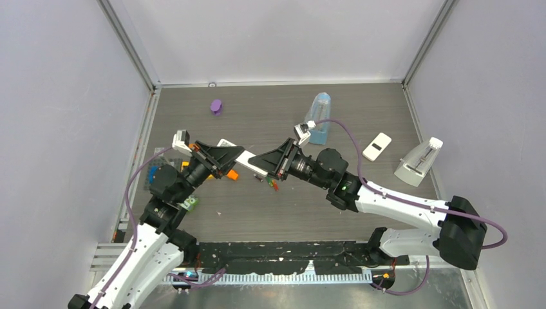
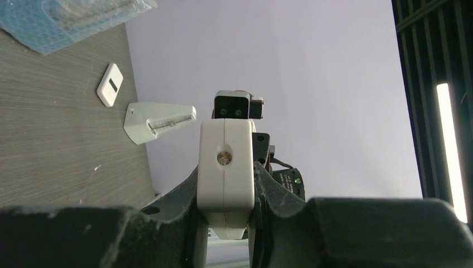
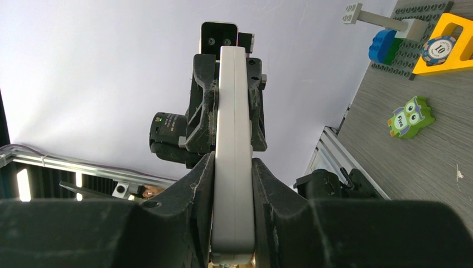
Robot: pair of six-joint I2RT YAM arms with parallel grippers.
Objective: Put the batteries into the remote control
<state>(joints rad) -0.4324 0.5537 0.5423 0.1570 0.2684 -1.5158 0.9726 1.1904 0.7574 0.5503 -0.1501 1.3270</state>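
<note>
Left fingers [image 1: 233,156] and right fingers [image 1: 259,161] are both clamping the remote [image 1: 245,158], which is lying ten-to-four o'clock; batteries [image 1: 273,184] are lying at five o'clock, nearer the right.

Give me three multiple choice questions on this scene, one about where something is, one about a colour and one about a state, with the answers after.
1. Where is the purple object?
A. On the far side, left of the clear blue item.
B. At the near edge.
C. In the far right corner.

2. What colour is the owl figure?
A. Red.
B. Green.
C. Yellow.

3. How is the white remote held?
A. It lies loose, untouched.
B. By one gripper only.
C. By the left gripper and the right gripper together.

Answers:
1 A: the top view shows it alone near the back, left of the clear blue item.
2 B: its body is green in the right wrist view.
3 C: each wrist view shows that gripper's fingers pressed on the remote's sides.
</note>
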